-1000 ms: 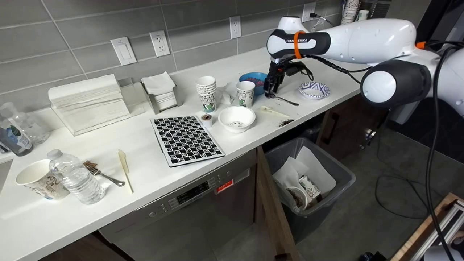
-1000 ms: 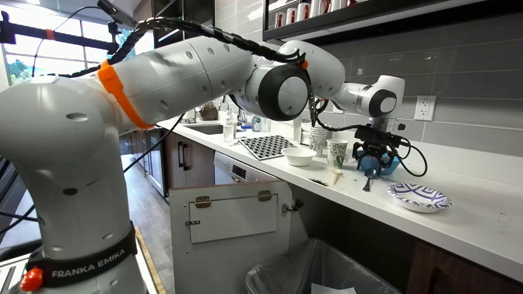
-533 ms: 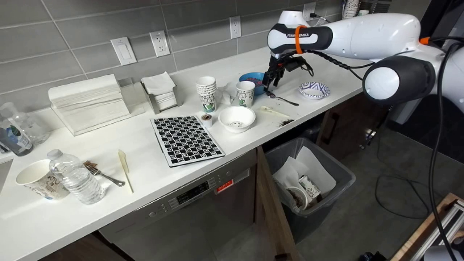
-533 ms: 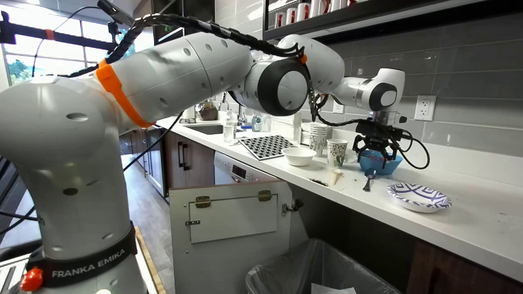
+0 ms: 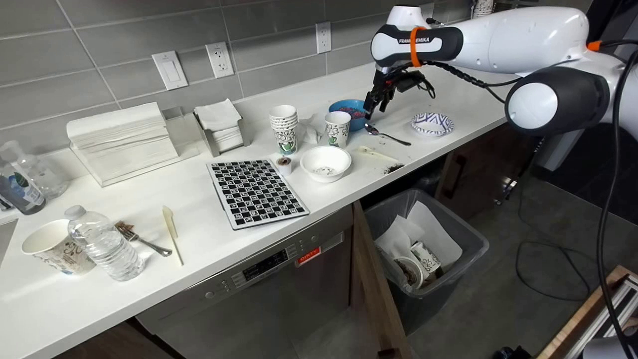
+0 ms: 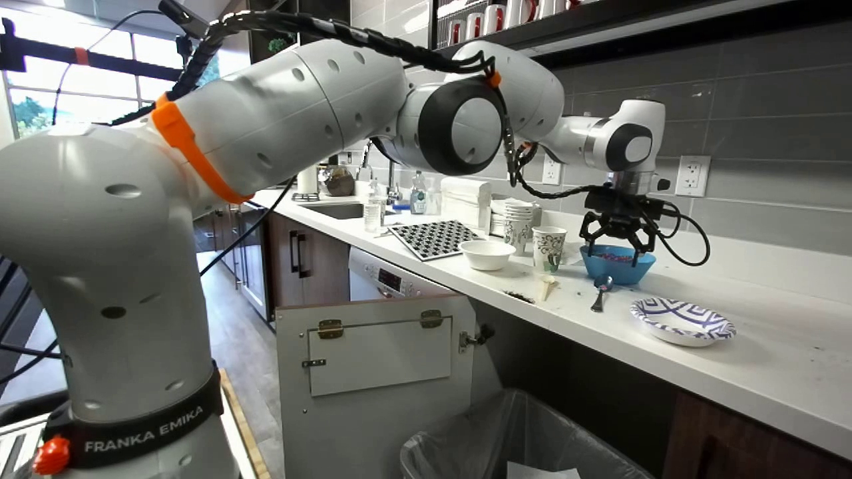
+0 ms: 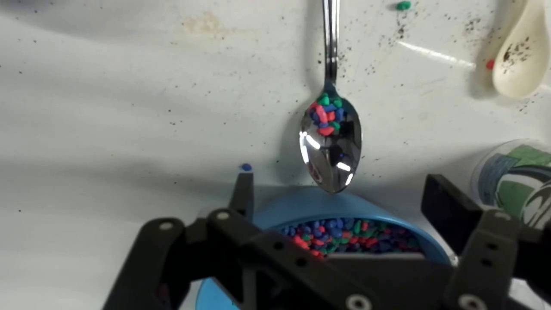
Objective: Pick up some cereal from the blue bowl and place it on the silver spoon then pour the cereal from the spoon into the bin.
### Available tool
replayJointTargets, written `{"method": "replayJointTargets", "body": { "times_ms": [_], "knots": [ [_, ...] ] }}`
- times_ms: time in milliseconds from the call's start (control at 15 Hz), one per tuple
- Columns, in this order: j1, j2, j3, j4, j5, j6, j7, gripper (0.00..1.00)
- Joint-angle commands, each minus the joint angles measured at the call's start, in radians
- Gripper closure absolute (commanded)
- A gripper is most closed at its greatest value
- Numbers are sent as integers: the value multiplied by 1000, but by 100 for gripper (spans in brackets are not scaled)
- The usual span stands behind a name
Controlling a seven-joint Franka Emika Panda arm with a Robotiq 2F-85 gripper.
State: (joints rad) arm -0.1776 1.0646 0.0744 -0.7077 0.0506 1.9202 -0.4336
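Cereal (image 7: 326, 115) on spoon (image 7: 333, 148); cup (image 6: 548, 250) btwn blue bowl (image 6: 620, 272), wht bowl (image 6: 487, 261).

A water bottle (image 5: 106, 249) stands beside a printed paper cup (image 5: 59, 249) and a fork (image 5: 144, 242) on a white countertop (image 5: 194, 199), where a checkered board (image 5: 257, 192) lies near a white bowl (image 5: 325, 156) and stacked paper cups (image 5: 284, 130); a blue-patterned bowl (image 5: 432, 124) sits farther along.

In both exterior views the tool (image 6: 612, 257) has risen on the right of the frame, its fingers wider apart. This uncovers more of the blue bowl (image 6: 616, 271) and the silver spoon (image 5: 383, 134), both right of centre.
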Motion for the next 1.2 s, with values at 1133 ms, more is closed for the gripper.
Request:
{"method": "replayJointTargets", "body": {
  "times_ms": [1133],
  "knots": [
    [85, -268, -83, -535, -181, 92, 41, 0]
  ]
}}
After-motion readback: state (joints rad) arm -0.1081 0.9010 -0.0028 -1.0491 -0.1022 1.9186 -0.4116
